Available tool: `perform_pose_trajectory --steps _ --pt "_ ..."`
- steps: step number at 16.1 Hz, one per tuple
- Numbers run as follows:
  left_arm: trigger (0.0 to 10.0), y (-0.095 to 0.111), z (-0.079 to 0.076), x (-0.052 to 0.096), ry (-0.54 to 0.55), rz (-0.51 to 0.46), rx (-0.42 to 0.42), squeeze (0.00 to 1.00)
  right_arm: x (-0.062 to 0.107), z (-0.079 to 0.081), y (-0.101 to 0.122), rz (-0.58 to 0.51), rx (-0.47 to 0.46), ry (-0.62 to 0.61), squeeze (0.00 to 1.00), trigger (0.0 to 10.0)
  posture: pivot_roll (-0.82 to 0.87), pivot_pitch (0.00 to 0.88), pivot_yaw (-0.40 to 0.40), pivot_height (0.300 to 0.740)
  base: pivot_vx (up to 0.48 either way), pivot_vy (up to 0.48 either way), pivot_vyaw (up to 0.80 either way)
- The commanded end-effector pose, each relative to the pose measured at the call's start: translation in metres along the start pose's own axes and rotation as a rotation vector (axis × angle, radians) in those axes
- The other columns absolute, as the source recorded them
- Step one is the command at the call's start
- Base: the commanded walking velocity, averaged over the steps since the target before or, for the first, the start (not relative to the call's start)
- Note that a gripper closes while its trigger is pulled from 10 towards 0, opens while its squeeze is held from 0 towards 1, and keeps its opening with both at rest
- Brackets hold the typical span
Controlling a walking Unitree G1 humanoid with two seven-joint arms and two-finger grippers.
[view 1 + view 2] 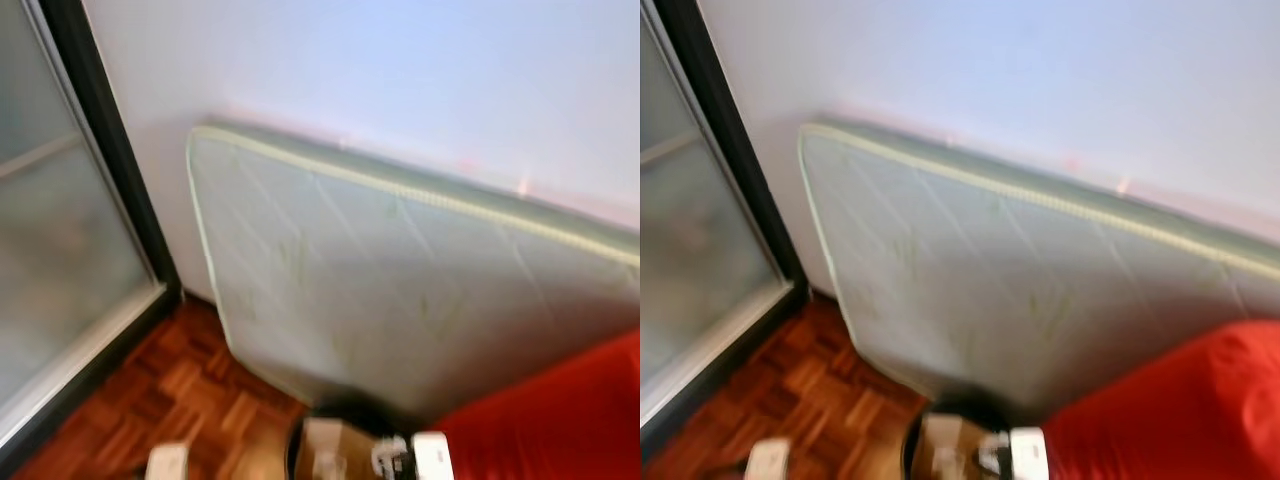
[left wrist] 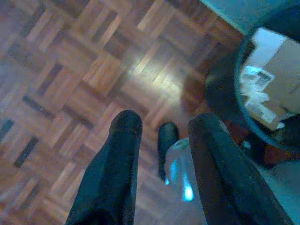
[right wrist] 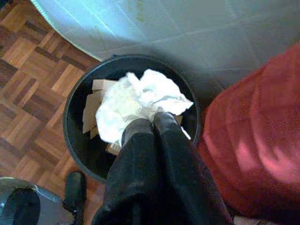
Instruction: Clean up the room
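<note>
The room to be cleaned shows, largest first, a pale green quilted mattress [image 1: 400, 290] standing on its long edge, tilted back against the white wall [image 1: 400, 80]. To the robot's left stands a frosted glass door [image 1: 60, 250] in a dark frame, and beneath everything lies a reddish parquet floor [image 1: 170, 390]. At the lower right a red cushion or beanbag [image 1: 1170, 410] presses up beside the mattress. Between the red cushion and the floor, just in front of the mattress foot, sits a round black waste bin [image 3: 77, 110] with pieces of cardboard [image 3: 93, 101] inside. The right gripper [image 3: 152, 122] hangs directly above the bin's opening with its two black fingers pressed together, pinching a crumpled white paper wad [image 3: 136, 101] that spreads over the bin's mouth above the cardboard; whether the wad touches the cardboard cannot be told. The left gripper [image 2: 161, 129] hovers over bare parquet beside the bin, its fingers apart with nothing between them; in its wrist view the bin's rim [image 2: 243, 101] shows at the edge, with cardboard and printed paper scraps [image 2: 255, 91] inside. Both head views are blurred, and the small white objects at their lower edge are parts of the robot's own grippers.
</note>
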State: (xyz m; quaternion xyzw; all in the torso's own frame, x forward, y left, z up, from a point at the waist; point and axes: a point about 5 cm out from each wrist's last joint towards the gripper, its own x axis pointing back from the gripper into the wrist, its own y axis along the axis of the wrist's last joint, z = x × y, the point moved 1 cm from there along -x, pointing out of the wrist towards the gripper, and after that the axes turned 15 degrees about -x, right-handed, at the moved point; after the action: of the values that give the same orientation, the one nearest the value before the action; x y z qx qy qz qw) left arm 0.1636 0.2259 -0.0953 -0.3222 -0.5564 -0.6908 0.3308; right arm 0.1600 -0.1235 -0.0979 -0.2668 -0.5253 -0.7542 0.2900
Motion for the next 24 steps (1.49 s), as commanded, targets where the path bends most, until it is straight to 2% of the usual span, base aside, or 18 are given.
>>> perform_pose_trajectory --steps 1,3,4,5,8,11,21,24 --pt "10.0 -0.009 -0.002 0.002 -0.012 0.029 0.003 0.0 0.002 0.002 -0.006 0.017 0.023 0.014 0.0 10.0 -0.04 0.0 -0.04 0.74 0.0 0.0 0.0" --pt "10.0 -0.009 -0.002 0.002 -0.012 0.029 0.003 0.0 0.002 0.002 -0.006 0.013 0.018 0.016 0.0 10.0 -0.04 0.0 -0.04 0.74 0.0 0.0 0.62" --pt "10.0 -0.009 -0.002 0.002 -0.012 0.028 0.002 0.0 -0.02 0.004 0.07 -0.137 0.023 0.055 0.0 10.0 -0.04 0.0 -0.04 0.74 0.0 0.0 0.8" --pt "10.0 -0.009 -0.002 0.002 -0.011 0.027 0.002 0.0 -0.026 0.006 0.104 -0.201 0.007 0.075 0.0 10.0 -0.04 0.0 -0.04 0.74 0.0 0.0 0.0" --pt "10.0 -0.009 -0.002 0.002 -0.012 0.027 -0.001 0.0 -0.024 -0.003 0.095 -0.157 -0.017 0.05 0.0 10.0 -0.04 0.0 -0.039 0.74 0.0 0.0 0.0" --pt "10.0 -0.009 -0.002 0.002 -0.013 0.026 -0.002 0.0 -0.024 -0.006 0.091 -0.132 -0.034 0.042 0.0 10.0 -0.04 0.0 -0.041 0.74 0.0 0.0 0.0" --pt "10.0 -0.008 -0.001 0.002 -0.004 0.022 -0.002 0.0 -0.025 -0.004 0.09 -0.119 -0.057 0.037 0.0 10.0 -0.04 0.002 -0.04 0.74 0.0 0.0 0.0" --pt "10.0 -0.004 0.003 0.002 0.046 -0.023 0.003 0.0 -0.026 -0.001 0.089 -0.113 -0.054 0.042 0.0 10.0 -0.04 0.004 -0.039 0.74 0.0 0.0 0.0"
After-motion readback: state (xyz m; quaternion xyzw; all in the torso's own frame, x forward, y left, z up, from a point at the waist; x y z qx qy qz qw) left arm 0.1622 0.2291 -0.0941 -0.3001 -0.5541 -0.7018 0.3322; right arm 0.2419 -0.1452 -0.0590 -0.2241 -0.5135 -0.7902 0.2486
